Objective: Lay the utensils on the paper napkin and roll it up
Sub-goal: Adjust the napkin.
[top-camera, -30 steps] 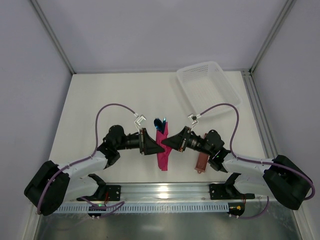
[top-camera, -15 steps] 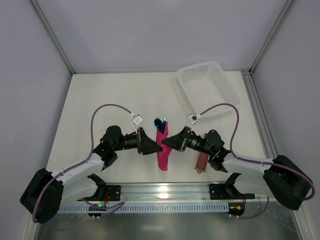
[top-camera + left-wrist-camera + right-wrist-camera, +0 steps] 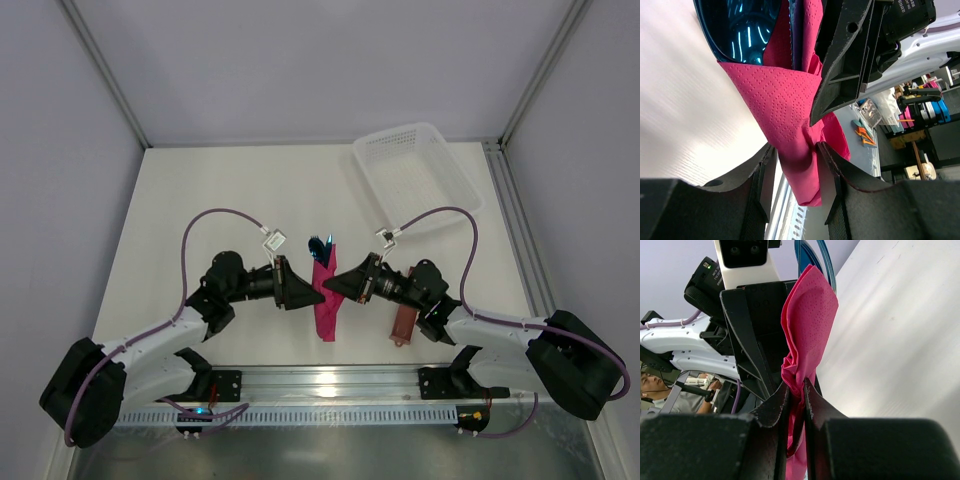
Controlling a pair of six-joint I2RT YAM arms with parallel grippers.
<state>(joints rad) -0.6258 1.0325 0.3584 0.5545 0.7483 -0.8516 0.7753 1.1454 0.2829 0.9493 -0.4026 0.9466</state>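
Observation:
The magenta paper napkin (image 3: 324, 300) is folded lengthwise into a narrow bundle around the blue utensils (image 3: 318, 243), whose tips stick out at its far end. My right gripper (image 3: 336, 285) is shut on the bundle's right side, pinching bunched napkin (image 3: 810, 315) between its fingertips (image 3: 796, 387). My left gripper (image 3: 304, 290) faces it from the left with its jaws open around the napkin (image 3: 785, 105); one finger touches the paper and the other stands clear. A blue spoon bowl (image 3: 745, 25) shows inside the fold. Blue utensil heads (image 3: 812, 255) show above the napkin.
A reddish-brown oblong sleeve (image 3: 403, 322) lies right of the bundle under the right arm. A white mesh basket (image 3: 415, 170) stands at the back right. The metal rail with the arm bases (image 3: 330, 385) runs along the near edge.
The left arm has swung left and its gripper has drawn back a little from the napkin. The right gripper and the bundle have not moved.

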